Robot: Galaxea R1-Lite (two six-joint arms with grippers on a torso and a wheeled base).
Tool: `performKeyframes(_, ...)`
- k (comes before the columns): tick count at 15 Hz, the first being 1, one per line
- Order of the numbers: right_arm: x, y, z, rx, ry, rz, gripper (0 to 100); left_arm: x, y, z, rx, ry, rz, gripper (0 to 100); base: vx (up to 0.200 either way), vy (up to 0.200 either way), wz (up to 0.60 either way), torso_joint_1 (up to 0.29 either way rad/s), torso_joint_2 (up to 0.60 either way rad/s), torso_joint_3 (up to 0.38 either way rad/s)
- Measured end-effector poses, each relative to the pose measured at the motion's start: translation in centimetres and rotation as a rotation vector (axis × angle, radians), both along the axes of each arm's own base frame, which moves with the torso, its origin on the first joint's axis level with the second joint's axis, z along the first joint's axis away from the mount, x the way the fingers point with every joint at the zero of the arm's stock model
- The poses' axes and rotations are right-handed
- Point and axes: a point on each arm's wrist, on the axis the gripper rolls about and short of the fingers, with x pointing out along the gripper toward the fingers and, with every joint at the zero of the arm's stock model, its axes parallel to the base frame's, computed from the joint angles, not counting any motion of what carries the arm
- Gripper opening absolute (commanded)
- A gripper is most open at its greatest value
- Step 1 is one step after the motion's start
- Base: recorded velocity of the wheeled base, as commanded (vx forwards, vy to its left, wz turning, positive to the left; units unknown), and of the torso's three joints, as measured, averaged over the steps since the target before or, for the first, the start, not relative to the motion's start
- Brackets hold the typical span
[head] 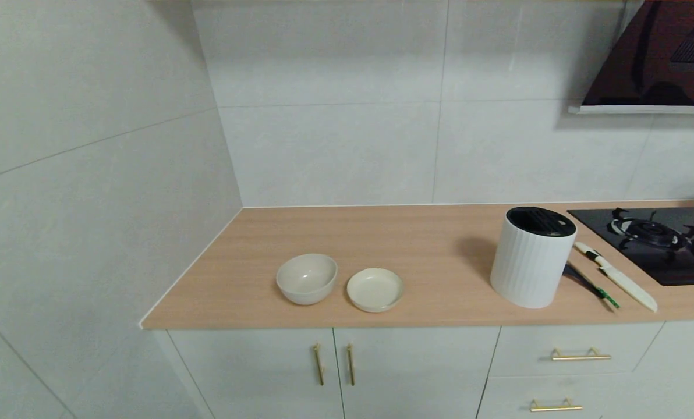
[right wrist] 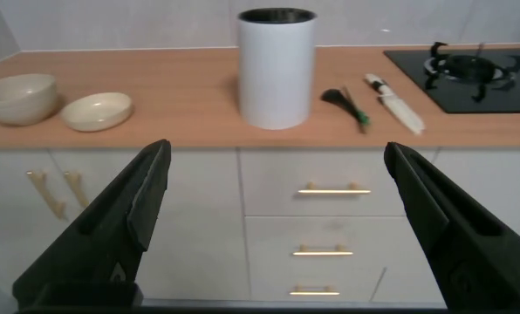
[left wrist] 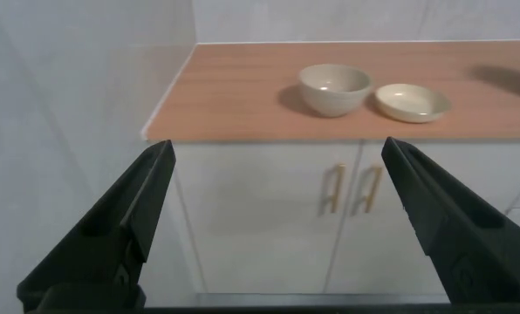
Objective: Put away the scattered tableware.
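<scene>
My left end effector (left wrist: 276,150) hangs released, jaws wide, held level and facing the cupboard doors (left wrist: 269,228). My right end effector (right wrist: 276,148), also released, faces the drawers (right wrist: 330,218). Bowl (head: 306,278) and dish (head: 375,289) sit side by side on the bench (head: 417,238).

In the head view the hob (head: 667,250) and the range hood (head: 655,58) run off the right edge. The dark utensil (head: 580,277) beside the white holder (head: 530,262) is too small to tell its kind, as are the slots in the holder's top. In the right wrist view 1 side of the bowl (right wrist: 16,98) is cut by the picture's edge.
</scene>
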Motion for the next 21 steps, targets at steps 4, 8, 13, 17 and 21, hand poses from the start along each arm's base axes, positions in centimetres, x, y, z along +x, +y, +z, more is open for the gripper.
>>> performKeyframes(4, 0.0, 0.0, 0.0, 0.0, 0.0, -0.001, 100, 0.0, 0.0, 0.0, 0.0, 0.0, 0.0, 100, 0.0, 0.2, 0.0, -0.002, 0.0, 0.004)
performKeyframes(8, 0.0, 0.0, 0.0, 0.0, 0.0, -0.001, 100, 0.0, 0.0, 0.0, 0.0, 0.0, 0.0, 100, 0.0, 0.15, 0.0, 0.002, 0.0, -0.002)
performKeyframes(13, 0.01, 0.0, -0.01, 0.0, 0.001, 0.0, 100, 0.0, 0.0, 0.0, 0.001, 0.0, 0.0, 100, 0.0, 0.0, 0.0, 0.0, 0.0, 0.0)
performKeyframes(17, 0.0, 0.0, -0.01, 0.0, 0.0, -0.001, 100, 0.0, 0.0, -0.01, 0.003, 0.001, 0.0, 100, 0.0, 0.0, 0.0, 0.0, 0.0, 0.0)
performKeyframes(21, 0.0, 0.0, -0.01, 0.002, 0.0, -0.002, 100, 0.0, 0.0, -0.01, 0.003, 0.001, 0.0, 100, 0.0, 0.0, 0.0, 0.0, 0.0, 0.0)
